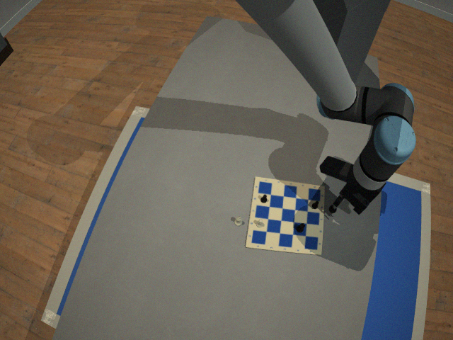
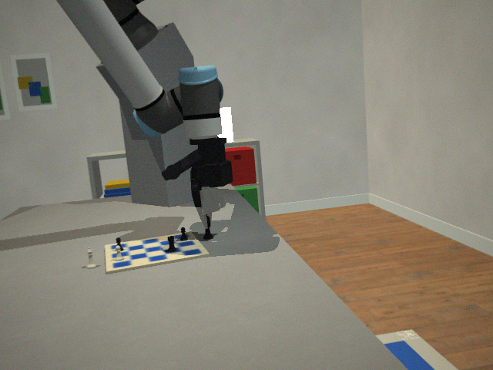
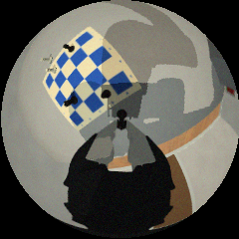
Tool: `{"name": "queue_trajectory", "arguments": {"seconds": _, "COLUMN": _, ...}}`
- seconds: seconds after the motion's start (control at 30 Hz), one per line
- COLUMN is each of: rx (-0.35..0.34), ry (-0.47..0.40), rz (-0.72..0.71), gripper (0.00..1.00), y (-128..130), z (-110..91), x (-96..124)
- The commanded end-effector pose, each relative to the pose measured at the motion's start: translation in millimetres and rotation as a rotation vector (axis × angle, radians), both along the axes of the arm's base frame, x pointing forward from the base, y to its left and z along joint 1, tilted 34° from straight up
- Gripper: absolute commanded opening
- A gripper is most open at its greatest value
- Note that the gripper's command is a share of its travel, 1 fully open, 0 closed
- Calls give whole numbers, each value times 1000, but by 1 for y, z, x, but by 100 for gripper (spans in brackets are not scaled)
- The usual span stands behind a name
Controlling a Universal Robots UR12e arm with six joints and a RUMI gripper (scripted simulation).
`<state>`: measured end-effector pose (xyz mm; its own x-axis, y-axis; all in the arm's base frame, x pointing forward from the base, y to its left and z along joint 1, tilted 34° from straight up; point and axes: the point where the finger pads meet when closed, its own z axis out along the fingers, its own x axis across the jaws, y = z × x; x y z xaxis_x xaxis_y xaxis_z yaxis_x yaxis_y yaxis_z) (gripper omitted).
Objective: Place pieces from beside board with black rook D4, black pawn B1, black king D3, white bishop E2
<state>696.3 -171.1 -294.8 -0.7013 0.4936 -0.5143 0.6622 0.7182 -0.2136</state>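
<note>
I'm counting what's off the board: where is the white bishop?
In the top view, the white bishop stands just left of the board, beside the white piece on it.
</note>
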Motion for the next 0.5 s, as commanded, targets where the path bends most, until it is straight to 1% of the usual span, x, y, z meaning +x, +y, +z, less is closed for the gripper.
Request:
{"name": "queue_trajectory", "arguments": {"seconds": 0.0, "rx": 0, "ry": -1, "rz": 0, "gripper": 0, "y": 0, "z": 0, "x": 0}}
{"name": "queue_trajectory", "arguments": {"seconds": 0.3, "rx": 0, "ry": -1, "rz": 0, "gripper": 0, "y": 1, "z": 1, "x": 0}}
{"name": "queue_trajectory", "arguments": {"seconds": 0.4, "rx": 0, "ry": -1, "rz": 0, "gripper": 0, "y": 4, "z": 6, "x": -2}}
{"name": "queue_trajectory", "arguments": {"seconds": 0.47, "rx": 0, "ry": -1, "rz": 0, "gripper": 0, "y": 8, "z": 14, "x": -4}}
